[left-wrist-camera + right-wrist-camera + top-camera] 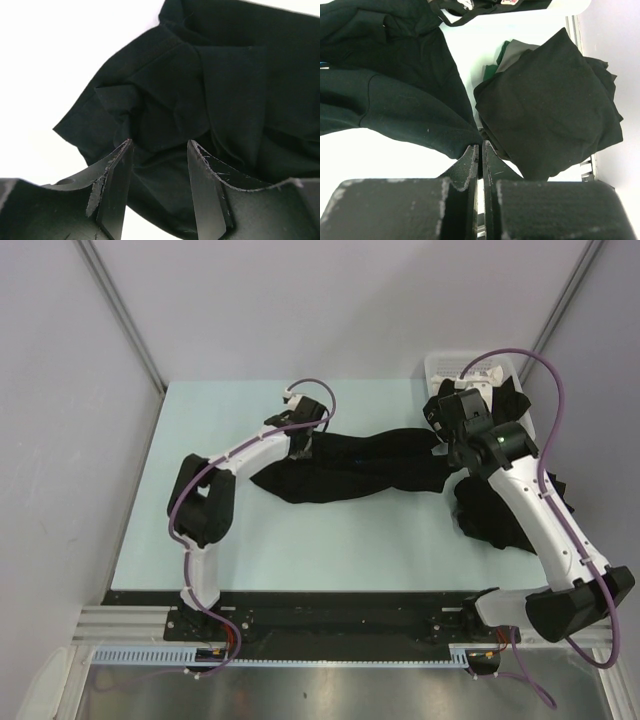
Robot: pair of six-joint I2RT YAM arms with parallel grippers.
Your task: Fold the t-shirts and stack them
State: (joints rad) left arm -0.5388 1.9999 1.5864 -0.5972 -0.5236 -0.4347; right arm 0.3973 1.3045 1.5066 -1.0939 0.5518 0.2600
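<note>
On the left gripper, the jaws stand parted over the crumpled black t-shirt on the bench. On the right gripper, the jaws are closed at the shirt's edge, beside the folded stack.

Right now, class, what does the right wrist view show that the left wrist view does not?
Only right wrist: a folded stack of dark shirts and the shut right claw. Only left wrist: the open left claw above crumpled cloth. Both: the loose black t-shirt on the pale table.
</note>
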